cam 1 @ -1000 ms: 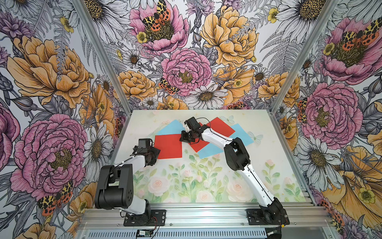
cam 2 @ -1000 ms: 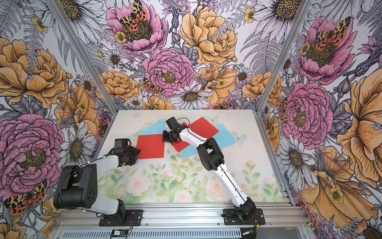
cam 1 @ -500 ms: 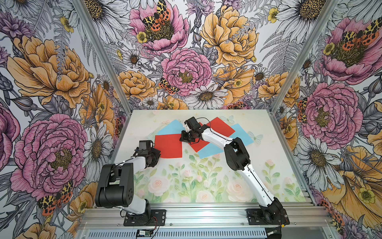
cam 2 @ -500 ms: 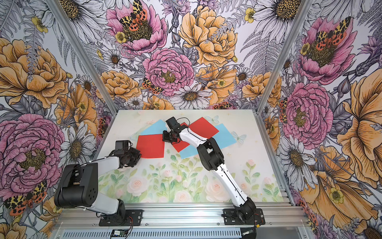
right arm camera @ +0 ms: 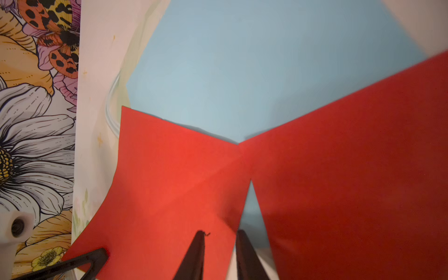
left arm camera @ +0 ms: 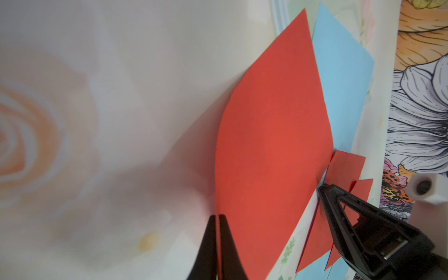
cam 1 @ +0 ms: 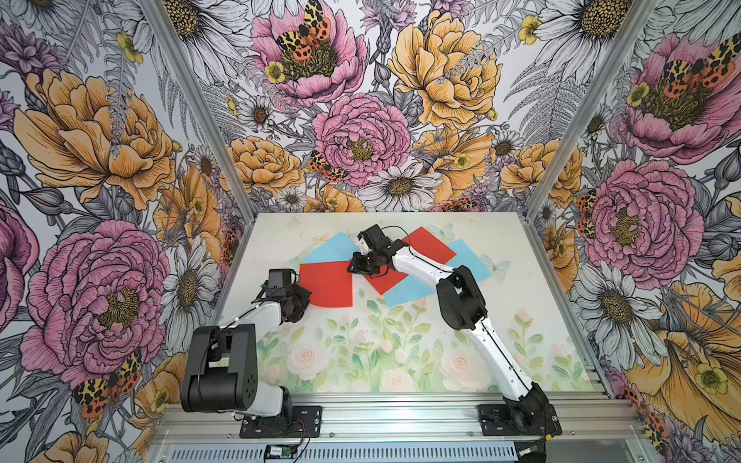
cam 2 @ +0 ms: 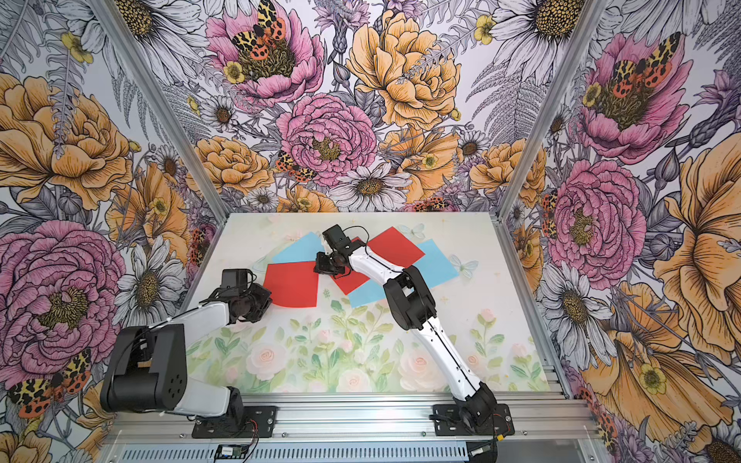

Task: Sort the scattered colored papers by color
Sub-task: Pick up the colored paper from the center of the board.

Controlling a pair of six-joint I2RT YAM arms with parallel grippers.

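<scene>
Left gripper (left arm camera: 217,218) clamped on a red sheet (cam 1: 326,284) on the table (cam 1: 521,304).
The plain, bright red sheet is pinched at the corner nearest the left arm and bows slightly there. The right gripper (right arm camera: 219,232) stands slightly parted at the sheet's opposite corner. The far edge of the red sheet overlaps a sky-blue sheet (cam 1: 333,248). The other red sheets (cam 1: 429,250) and other blue sheets (cam 1: 469,260) lie overlapped just beside it.

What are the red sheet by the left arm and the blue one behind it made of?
The red sheet looks like thin matte paper or light card: its near edge bows in a curve and shows no glare. The blue sheet seems to be the same stock: matte, plain, lying flat and partly under the red.
</scene>
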